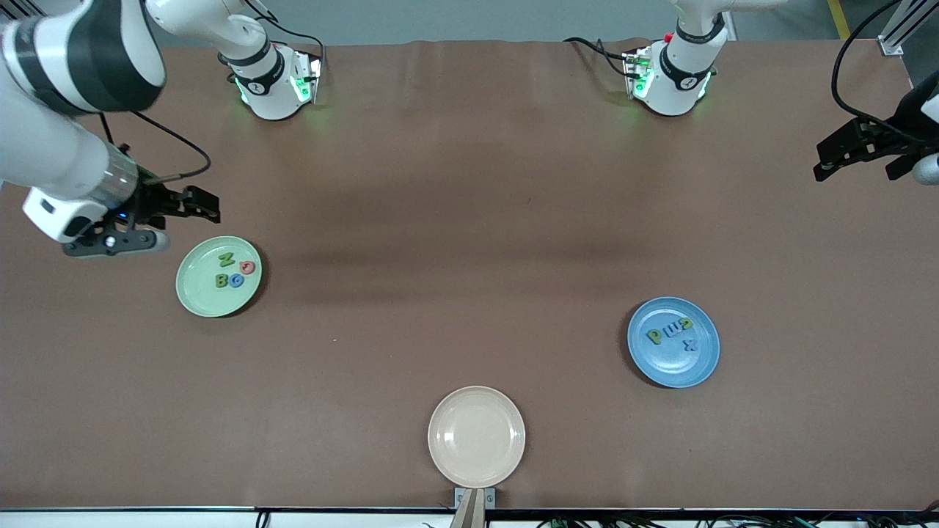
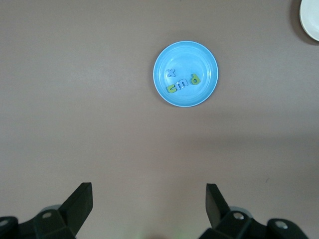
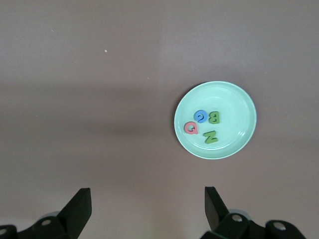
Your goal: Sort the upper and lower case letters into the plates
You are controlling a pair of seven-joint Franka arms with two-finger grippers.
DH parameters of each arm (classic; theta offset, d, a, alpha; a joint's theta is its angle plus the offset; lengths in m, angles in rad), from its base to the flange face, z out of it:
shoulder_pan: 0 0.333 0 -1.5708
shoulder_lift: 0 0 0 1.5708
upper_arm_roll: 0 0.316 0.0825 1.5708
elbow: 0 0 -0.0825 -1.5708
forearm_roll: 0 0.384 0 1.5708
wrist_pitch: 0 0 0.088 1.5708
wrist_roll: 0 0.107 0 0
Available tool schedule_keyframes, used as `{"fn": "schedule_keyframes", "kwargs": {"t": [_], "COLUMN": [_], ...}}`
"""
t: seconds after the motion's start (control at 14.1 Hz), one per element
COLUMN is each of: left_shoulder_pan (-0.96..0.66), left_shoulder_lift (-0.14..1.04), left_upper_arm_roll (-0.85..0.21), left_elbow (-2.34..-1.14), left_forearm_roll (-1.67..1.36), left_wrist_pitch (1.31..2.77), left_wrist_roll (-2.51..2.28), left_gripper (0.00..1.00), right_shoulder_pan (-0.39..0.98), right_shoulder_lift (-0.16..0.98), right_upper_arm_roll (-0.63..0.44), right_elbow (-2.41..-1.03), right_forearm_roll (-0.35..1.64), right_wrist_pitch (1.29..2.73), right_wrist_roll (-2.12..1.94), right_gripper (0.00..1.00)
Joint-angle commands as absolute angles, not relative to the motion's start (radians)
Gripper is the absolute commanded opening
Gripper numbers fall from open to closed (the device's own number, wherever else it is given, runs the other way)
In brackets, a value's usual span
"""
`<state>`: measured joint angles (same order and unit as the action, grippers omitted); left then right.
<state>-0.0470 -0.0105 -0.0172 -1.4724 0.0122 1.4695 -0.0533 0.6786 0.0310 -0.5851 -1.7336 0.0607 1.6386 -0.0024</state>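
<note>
The mint green plate (image 1: 199,297) lies toward the right arm's end of the table and holds a green N (image 1: 227,259), a green B (image 1: 221,280), a blue G (image 1: 235,280) and the red round letter (image 1: 248,268). The blue plate (image 1: 675,368) lies toward the left arm's end and holds a green p (image 1: 653,336), a blue m (image 1: 669,332), a green u (image 1: 684,325) and a blue x (image 1: 689,346). My right gripper (image 1: 189,226) is open and empty, in the air beside the mint plate (image 3: 239,124). My left gripper (image 1: 855,174) is open and empty, high at the table's end, apart from the blue plate (image 2: 199,55).
A cream-beige plate (image 1: 476,436) lies with nothing on it near the table's front edge, at the middle. Its rim also shows in the left wrist view (image 2: 311,17). The brown cloth covers the table.
</note>
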Motion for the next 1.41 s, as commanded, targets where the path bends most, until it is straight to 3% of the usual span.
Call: {"fn": "schedule_keyframes", "kwargs": {"t": [0.0,0.28,0.42,0.64,0.85,1.34], "left_shoulder_pan": [-0.040,-0.040,-0.038,-0.038,-0.040,-0.044], "left_shoulder_lift": [-0.026,-0.026,-0.028,-0.031,-0.034,-0.061], "left_upper_arm_roll": [-0.017,-0.017,-0.017,-0.017,-0.018,-0.041], "left_elbow": [-1.470,-1.474,-1.473,-1.474,-1.479,-1.538], "left_forearm_roll": [-0.003,-0.003,-0.003,0.003,0.006,0.005], "left_wrist_pitch": [1.473,1.459,1.447,1.445,1.445,1.459], "left_wrist_roll": [-0.054,-0.052,-0.054,-0.045,-0.046,-0.051], "left_gripper": [1.00,1.00,1.00,1.00,1.00,1.00], "right_shoulder_pan": [0.607,0.230,0.102,0.072,-0.020,-0.028], "right_shoulder_lift": [0.038,0.037,0.037,0.035,0.034,0.029], "right_upper_arm_roll": [-0.574,-0.194,-0.068,-0.049,0.041,0.037], "right_elbow": [-1.626,-1.606,-1.588,-1.575,-1.571,-1.502], "right_forearm_roll": [0.044,0.028,0.025,0.023,0.021,0.020], "right_wrist_pitch": [1.562,1.562,1.562,1.560,1.559,1.555], "right_wrist_roll": [0.015,0.014,0.014,0.014,0.011,0.011], "right_gripper": [1.00,1.00,1.00,1.00,1.00,1.00]}}
